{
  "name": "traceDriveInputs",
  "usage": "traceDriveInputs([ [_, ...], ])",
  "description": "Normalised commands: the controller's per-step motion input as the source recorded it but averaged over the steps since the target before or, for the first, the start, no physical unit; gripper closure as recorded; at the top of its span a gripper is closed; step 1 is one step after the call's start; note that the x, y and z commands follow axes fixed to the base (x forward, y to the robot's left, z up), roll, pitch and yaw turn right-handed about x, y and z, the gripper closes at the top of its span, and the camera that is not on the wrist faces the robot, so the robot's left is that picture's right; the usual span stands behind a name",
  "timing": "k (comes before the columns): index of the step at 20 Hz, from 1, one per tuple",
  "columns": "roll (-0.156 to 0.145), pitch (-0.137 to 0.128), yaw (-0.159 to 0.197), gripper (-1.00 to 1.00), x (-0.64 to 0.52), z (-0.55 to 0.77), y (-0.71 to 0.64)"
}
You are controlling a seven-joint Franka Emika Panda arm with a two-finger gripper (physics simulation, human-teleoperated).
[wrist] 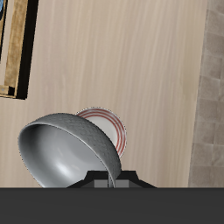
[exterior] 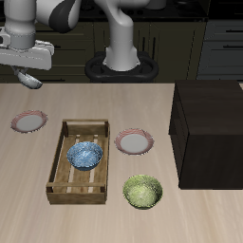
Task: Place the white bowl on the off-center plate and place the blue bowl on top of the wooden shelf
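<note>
The white bowl [wrist: 68,156] is held by its rim in the closed gripper [exterior: 28,74], tilted and lifted clear of the table. The off-center plate [exterior: 28,121] lies almost directly beneath it, partly hidden behind the bowl in the wrist view, so chiefly a descent is judged to be needed. The blue bowl [exterior: 84,155] is seen inside the slatted crate [exterior: 59,177], well apart from the wooden shelf [exterior: 209,133].

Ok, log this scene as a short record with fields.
gripper: shut on the white bowl, raised above the table
off-center plate: bare, below the white bowl
other plate: bare, beside the crate
blue bowl: inside the crate
yellow-green bowl: on the table near its front edge
wooden shelf: top bare
</note>
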Motion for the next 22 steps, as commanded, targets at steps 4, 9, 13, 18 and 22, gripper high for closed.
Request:
traceDriveInputs([
  [4,-0.005,0.035,-0.026,1.00,0.11,-0.33,-0.06],
  [9,-0.015,0.062,-0.020,1.00,0.05,-0.44,-0.09],
  [13,-0.001,0.028,-0.020,1.00,-0.01,-0.26,0.02],
  [18,-0.022,0.007,0.012,1.00,-0.02,-0.22,-0.04],
  [22,-0.011,0.028,0.005,1.00,0.05,-0.27,-0.02],
])
